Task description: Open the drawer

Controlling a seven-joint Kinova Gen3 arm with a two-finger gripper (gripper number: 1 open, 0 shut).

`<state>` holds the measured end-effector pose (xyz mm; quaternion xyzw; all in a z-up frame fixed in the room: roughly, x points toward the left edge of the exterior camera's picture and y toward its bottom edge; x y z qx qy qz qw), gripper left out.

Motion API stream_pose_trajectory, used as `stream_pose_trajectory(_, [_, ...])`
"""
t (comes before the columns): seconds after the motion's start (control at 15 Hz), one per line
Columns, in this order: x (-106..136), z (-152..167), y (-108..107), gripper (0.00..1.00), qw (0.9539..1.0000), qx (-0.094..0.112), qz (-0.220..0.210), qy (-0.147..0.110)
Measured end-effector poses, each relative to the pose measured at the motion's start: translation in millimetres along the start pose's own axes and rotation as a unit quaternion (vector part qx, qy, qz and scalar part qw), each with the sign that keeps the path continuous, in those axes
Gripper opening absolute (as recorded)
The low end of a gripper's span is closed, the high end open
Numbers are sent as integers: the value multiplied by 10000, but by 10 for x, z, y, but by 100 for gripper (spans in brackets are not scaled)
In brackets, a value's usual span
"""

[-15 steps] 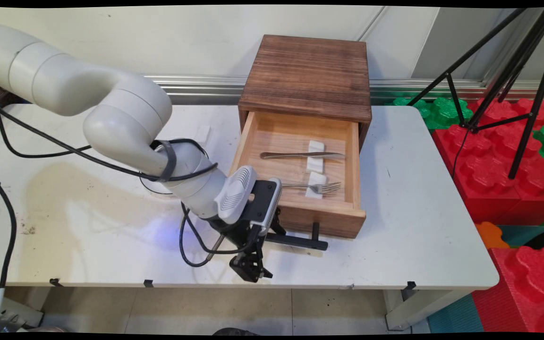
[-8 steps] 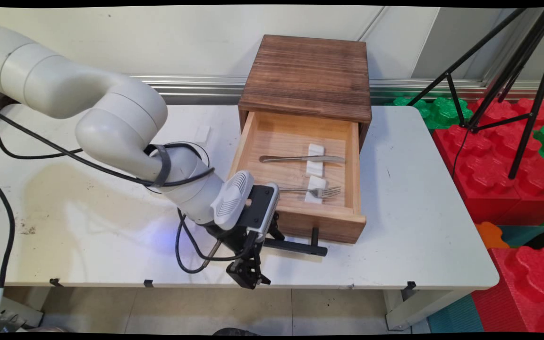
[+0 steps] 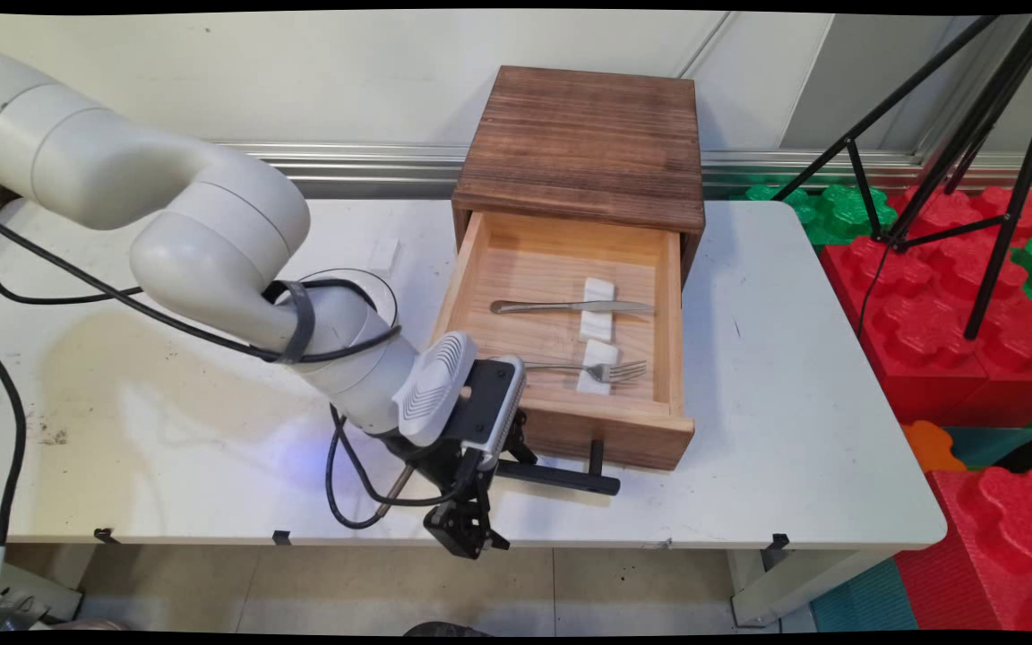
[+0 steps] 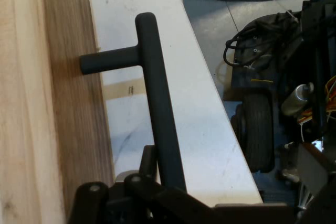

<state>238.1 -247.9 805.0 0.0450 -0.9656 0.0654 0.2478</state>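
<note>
While the gripper sits at the left end of the black handle, the drawer stands well out of its wooden box | fingers wide open at the bar, not clamping it | fork and knife lie inside | drawer front reaches near the table's front edge

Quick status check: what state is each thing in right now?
Drawer: pulled open.
Handle: not gripped, gripper at its left end.
Gripper: open at handle.
Knife: flat in drawer, on white pads.
Fork: flat in drawer, nearer the front.
</note>
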Motion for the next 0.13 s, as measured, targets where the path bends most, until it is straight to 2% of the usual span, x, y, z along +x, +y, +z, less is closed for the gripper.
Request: stream_pose_trajectory(0.13, [0,-5,16,100,10000,-5,9,4])
